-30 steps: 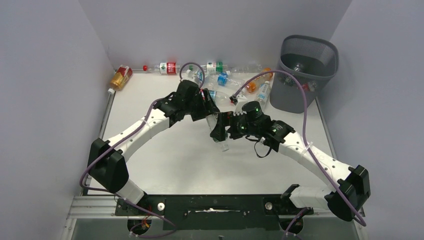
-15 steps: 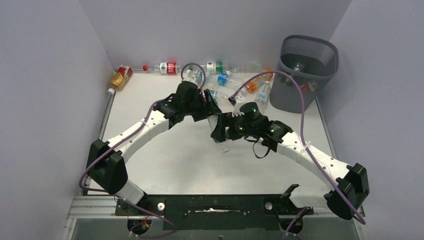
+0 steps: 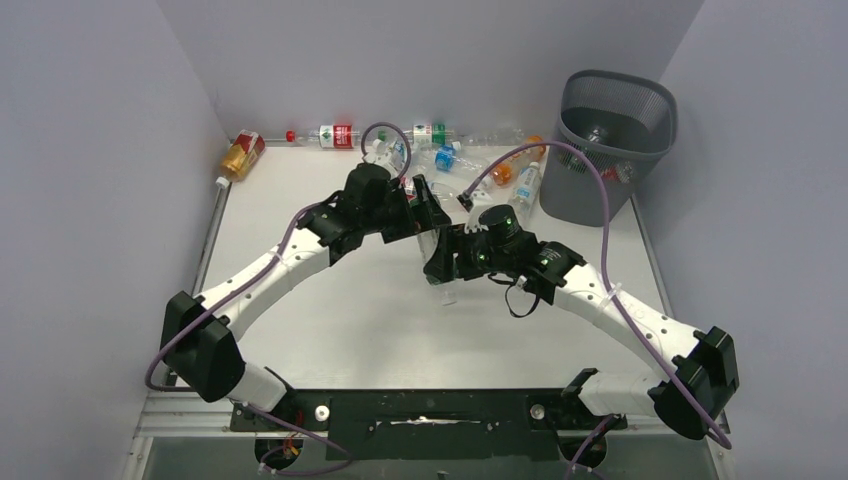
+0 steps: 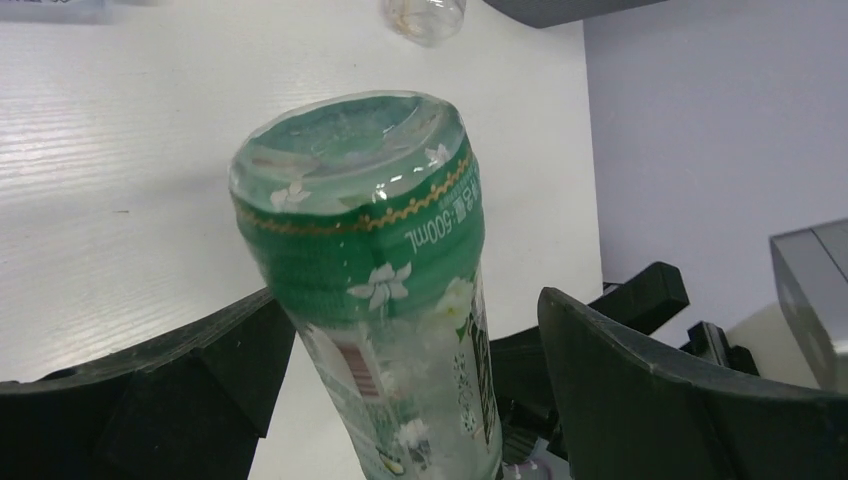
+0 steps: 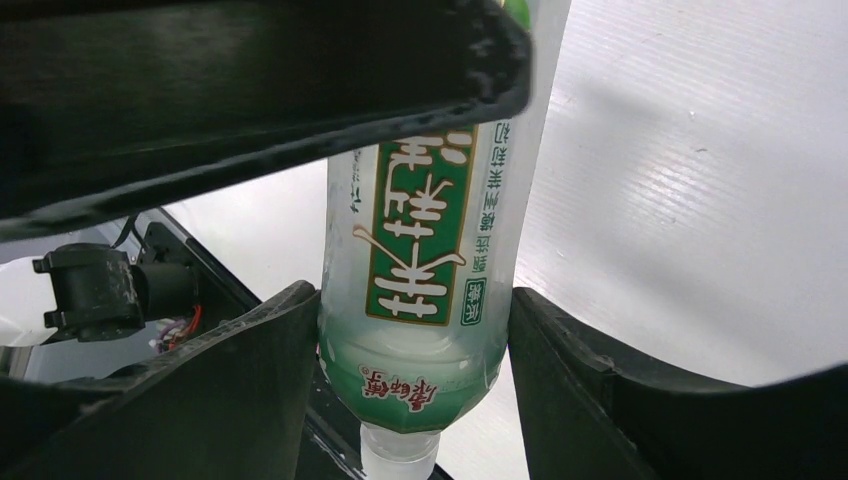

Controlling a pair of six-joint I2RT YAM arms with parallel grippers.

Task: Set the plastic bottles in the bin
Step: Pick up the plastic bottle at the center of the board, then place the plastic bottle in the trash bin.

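White table [image 3: 330,320]: my right gripper [image 5: 415,340] clamps green-label bottle [image 5: 420,230], left gripper [image 4: 410,330] spread apart; bin [image 3: 590,190] far-right, nearer right arm [image 3: 610,300].

Green-labelled bottle [image 5: 420,230] clamped between 2 fingers [image 5: 230,390] of the right hand [image 5: 413,300].

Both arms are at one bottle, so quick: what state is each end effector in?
Left end effector: open, around the green-label bottle.
Right end effector: closed on that bottle.

Mid-table, clear green-labelled bottle [image 4: 370,270] — other bottles [image 3: 447,157] along far edge, near bin [image 3: 570,200].
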